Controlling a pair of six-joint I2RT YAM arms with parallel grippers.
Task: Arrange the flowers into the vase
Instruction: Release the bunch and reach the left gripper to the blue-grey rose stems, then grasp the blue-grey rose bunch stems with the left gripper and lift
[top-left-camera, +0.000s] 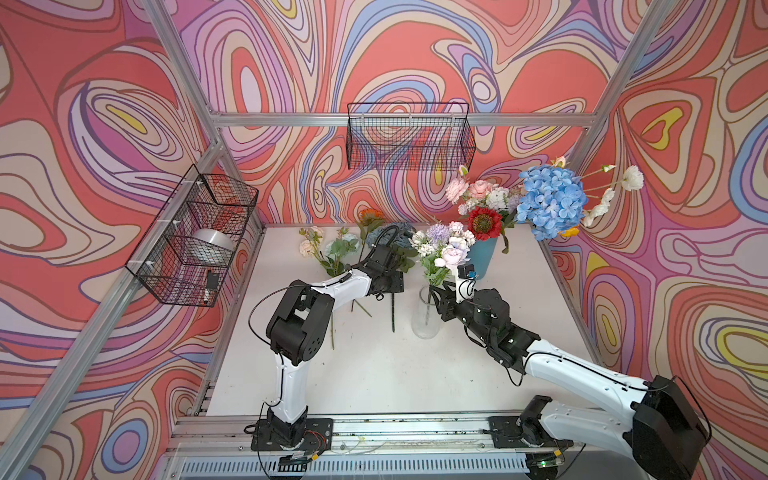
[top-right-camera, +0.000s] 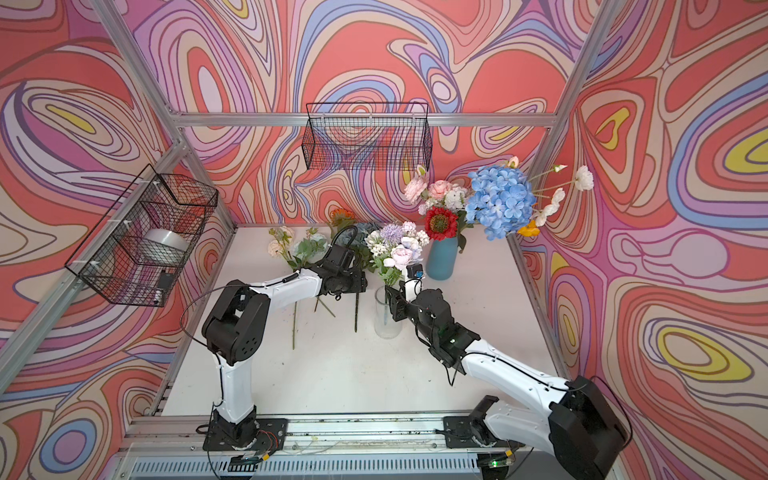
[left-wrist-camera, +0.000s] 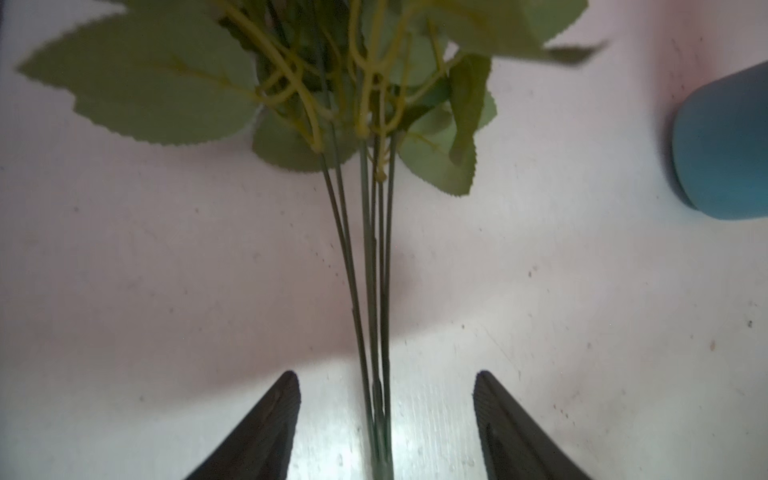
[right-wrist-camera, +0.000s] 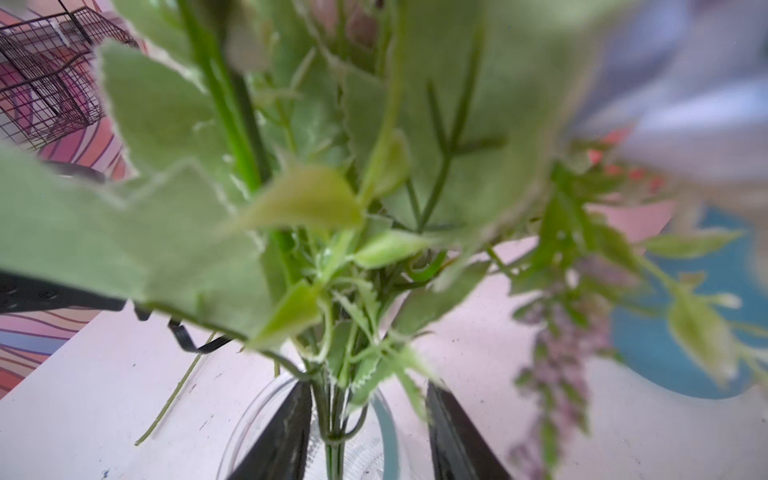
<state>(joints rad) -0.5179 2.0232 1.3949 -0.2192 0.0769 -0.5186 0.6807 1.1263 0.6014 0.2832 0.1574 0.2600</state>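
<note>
A clear glass vase stands mid-table. A lilac-white spray of flowers rises out of its mouth. My right gripper is open just above the rim, its jaws on either side of the spray's stems with a gap showing. My left gripper is open and low over the table, straddling the thin dark stems of the dusty-blue roses without touching them. An orange sunflower and cream blooms lie on the table behind.
A blue vase at the back right holds a red sunflower, a blue hydrangea and pink and white blooms. Wire baskets hang on the left wall and the back wall.
</note>
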